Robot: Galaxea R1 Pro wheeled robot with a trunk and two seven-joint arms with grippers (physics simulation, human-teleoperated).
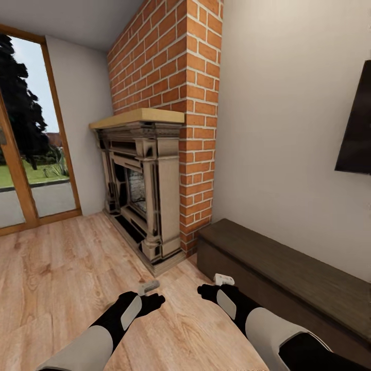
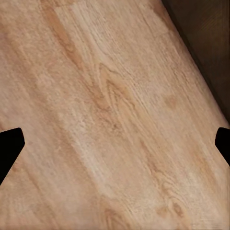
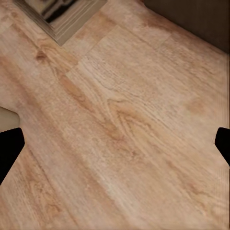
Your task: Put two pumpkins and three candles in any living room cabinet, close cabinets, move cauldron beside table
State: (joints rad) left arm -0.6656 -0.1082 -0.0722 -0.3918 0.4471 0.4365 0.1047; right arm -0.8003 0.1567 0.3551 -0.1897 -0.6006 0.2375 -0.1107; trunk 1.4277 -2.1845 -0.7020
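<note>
Head forward-down, wrists close over floor [image 2: 115, 115]

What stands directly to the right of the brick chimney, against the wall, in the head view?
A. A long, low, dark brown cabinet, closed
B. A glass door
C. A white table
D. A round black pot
A: the dark brown cabinet runs low along the wall from the foot of the brick chimney, and its flat fronts are shut; the glass door is on the far left instead.

Long low dark brown wood cabinet [image 1: 288, 278] shut, beside red brick chimney [image 1: 175, 103] and stone-coloured fireplace [image 1: 141, 190].
</note>
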